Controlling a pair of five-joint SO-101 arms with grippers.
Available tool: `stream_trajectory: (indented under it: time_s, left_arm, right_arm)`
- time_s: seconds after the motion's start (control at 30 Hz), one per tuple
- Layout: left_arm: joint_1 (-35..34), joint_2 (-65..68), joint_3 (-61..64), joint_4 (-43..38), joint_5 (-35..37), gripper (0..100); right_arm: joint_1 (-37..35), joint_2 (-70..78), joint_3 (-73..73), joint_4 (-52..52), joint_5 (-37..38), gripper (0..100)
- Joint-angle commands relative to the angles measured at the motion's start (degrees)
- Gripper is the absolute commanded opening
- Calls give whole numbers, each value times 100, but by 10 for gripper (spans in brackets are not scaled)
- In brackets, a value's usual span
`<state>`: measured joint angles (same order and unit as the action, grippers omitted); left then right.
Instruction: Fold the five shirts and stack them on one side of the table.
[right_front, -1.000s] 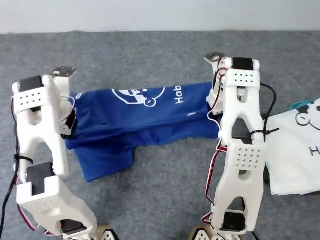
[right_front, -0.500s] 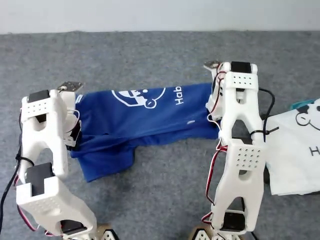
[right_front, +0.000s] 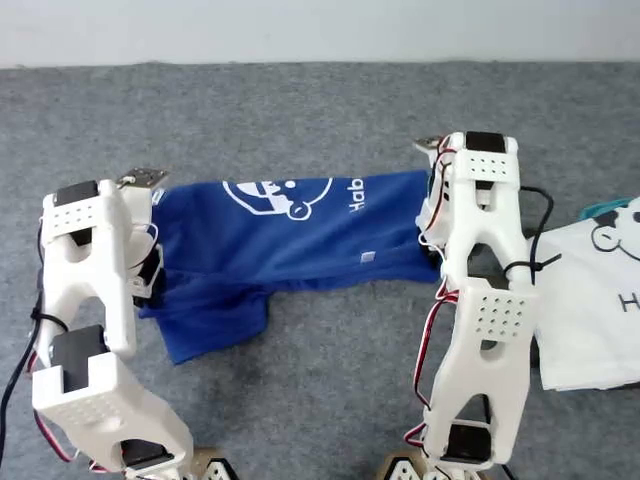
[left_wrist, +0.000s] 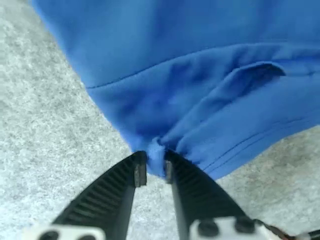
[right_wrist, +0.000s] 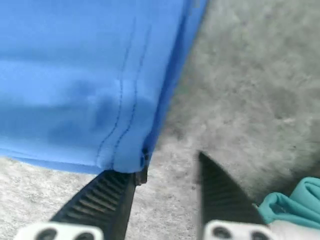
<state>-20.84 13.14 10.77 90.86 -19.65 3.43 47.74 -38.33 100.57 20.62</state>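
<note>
Right gripper (right_wrist: 167, 167) nearer, maybe off shirt (right_wrist: 75, 75)

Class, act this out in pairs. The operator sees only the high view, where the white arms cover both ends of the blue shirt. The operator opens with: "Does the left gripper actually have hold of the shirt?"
Observer: Yes. The left gripper is shut on a bunched fold at the edge of the blue shirt.
Operator: And the right gripper, at the other end?
Observer: The right gripper is open. One finger sits at the shirt's stitched hem corner, the other stands apart over the grey table, and no fabric lies in the gap between them.
</note>
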Motion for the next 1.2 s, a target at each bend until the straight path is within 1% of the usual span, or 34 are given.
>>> stream_trajectory:
  time_s: [0.0, 0.13, 0.27, 0.4, 0.5, 0.6, 0.7, 0.77, 0.87, 1.0, 1.17]
  left_arm:
    - [-88, -457, -110, 123, -141, 90]
    - [-70, -879, -233, 387, -387, 93]
    - [-70, -1354, -233, 510, -448, 92]
    - [-26, -1899, -233, 466, -484, 91]
    - [387, -2338, -163, 563, -607, 91]
    - [993, -2760, -57, 730, -624, 91]
    - [1574, -3086, 119, 791, -624, 91]
    - [1811, -3226, 330, 782, -624, 91]
    - [1899, -3305, 576, 782, -624, 91]
    - [1890, -3332, 593, 791, -624, 91]
    - [1890, -3332, 620, 791, -624, 90]
  right_arm:
    - [66, -725, -18, 251, -62, 228]
    - [66, -1446, 387, 251, -62, 228]
    - [154, -2035, 853, 163, -88, 227]
    - [391, -2149, 879, -338, -88, 227]
    - [382, -2000, 967, -611, -264, 227]
    - [277, -1710, 985, -813, -492, 227]
    - [119, -1499, 985, -822, -633, 226]
    - [-22, -1411, 993, -796, -633, 226]
    - [-224, -1314, 1011, -848, -659, 226]
    - [-418, -1086, 1011, -1024, -668, 226]
    - [-470, -585, 1011, -1270, -870, 224]
